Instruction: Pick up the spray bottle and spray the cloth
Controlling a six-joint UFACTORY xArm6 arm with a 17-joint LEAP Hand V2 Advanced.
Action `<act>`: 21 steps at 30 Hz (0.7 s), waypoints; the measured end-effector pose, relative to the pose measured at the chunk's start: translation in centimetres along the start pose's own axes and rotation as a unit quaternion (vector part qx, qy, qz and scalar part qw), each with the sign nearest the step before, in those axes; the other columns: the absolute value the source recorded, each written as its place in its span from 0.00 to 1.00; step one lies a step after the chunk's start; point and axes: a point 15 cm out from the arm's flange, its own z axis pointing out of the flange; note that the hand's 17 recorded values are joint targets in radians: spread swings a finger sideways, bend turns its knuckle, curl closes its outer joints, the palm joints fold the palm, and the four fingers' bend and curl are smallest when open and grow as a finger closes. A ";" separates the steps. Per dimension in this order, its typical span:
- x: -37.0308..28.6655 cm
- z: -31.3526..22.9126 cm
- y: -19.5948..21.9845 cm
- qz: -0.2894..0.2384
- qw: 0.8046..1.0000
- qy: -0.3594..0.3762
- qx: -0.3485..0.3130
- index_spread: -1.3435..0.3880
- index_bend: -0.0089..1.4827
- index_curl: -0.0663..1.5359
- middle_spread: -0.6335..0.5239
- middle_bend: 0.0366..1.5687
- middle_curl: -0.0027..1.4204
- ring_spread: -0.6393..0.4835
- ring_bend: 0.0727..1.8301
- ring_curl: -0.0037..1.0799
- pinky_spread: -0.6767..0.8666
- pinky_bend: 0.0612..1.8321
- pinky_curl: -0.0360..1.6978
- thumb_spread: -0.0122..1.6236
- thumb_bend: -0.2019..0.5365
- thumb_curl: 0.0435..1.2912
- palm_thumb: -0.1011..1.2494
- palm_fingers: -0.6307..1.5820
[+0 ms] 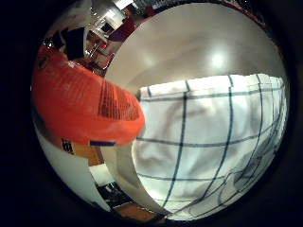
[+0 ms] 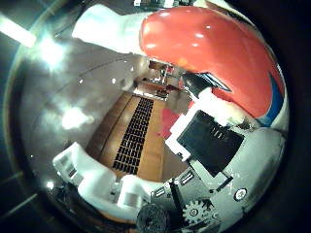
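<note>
Spray bottle gripped by robot hand, held over checked cloth on worktop. Pickup judged done; spraying outstanding.

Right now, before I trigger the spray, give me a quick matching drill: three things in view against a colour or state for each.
Things:
1. spray bottle
2. cloth
3. table

Descriptions:
A. white with dark grid lines, lying flat
B. orange body, close to the palm
C. plain pale surface with light glare

Pairs: 1-B, 2-A, 3-C
</note>
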 end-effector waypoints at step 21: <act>-0.5 -1.9 -0.4 -0.027 1.000 0.017 0.003 0.54 0.17 0.32 0.53 0.25 0.30 0.53 0.34 0.39 0.63 0.27 0.39 0.64 0.24 0.38 0.66 0.35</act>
